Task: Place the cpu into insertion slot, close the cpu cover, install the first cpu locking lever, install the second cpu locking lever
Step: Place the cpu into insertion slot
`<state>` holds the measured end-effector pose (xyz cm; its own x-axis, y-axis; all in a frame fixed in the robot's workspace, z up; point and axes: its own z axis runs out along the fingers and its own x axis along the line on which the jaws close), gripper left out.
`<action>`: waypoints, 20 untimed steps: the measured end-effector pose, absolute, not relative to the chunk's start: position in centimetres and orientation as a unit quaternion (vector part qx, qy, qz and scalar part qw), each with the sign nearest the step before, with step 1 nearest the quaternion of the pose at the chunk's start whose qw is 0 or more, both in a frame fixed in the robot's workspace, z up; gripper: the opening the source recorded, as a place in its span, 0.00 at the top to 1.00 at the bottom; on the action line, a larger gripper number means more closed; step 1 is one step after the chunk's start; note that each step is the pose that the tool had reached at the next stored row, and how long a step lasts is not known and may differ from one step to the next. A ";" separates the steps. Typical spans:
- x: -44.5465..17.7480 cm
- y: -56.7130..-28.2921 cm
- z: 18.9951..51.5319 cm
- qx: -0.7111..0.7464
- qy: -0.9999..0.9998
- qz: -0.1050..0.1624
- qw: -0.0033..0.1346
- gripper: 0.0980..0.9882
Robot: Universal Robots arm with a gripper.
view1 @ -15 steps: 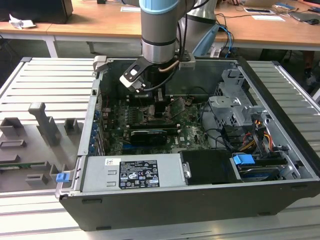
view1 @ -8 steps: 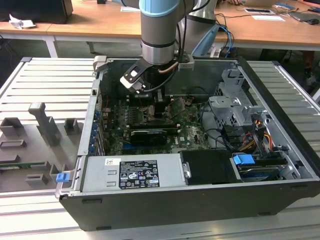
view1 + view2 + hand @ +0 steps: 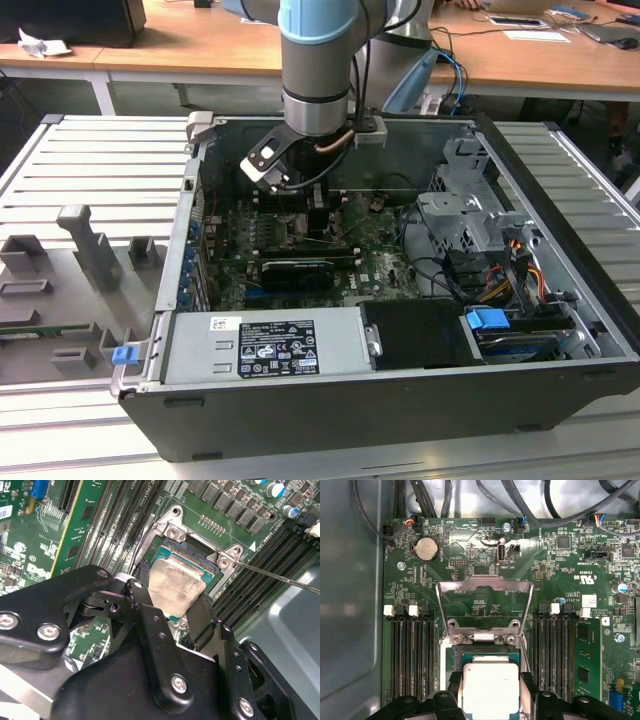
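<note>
The cpu [image 3: 176, 586] [image 3: 490, 691] is a small square chip with a dull silvery top. It lies flat between the black fingers [image 3: 202, 616] [image 3: 454, 684] of my gripper [image 3: 172, 594] [image 3: 490, 682], which is shut on two of its opposite edges. It sits level over the insertion slot [image 3: 176, 551] [image 3: 485, 656] on the green motherboard; I cannot tell whether it is seated or just above. The cpu cover [image 3: 485, 583], a thin metal frame, is swung open away from the slot. A thin wire locking lever [image 3: 280, 578] stands out unlatched. In the exterior view my gripper [image 3: 312, 215] reaches down into the open computer case.
Black memory slots [image 3: 410, 655] [image 3: 552, 650] flank the socket on both sides. A long black card [image 3: 295, 270], the grey power supply [image 3: 265, 345], a drive cage [image 3: 465, 215] and cables [image 3: 520, 265] crowd the case. A grey fixture tray [image 3: 70, 290] lies on the exterior view's left.
</note>
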<state>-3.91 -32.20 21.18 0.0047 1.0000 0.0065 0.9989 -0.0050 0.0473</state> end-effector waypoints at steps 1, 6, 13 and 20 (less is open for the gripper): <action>-3.9 -32.2 21.0 0.708 0.705 0.019 0.014 0.51; -3.9 -32.1 20.7 0.708 0.705 0.019 0.014 0.51; -3.9 -32.0 20.2 0.708 0.705 0.019 0.014 0.51; -3.9 -32.0 20.1 0.708 0.705 0.019 0.014 0.51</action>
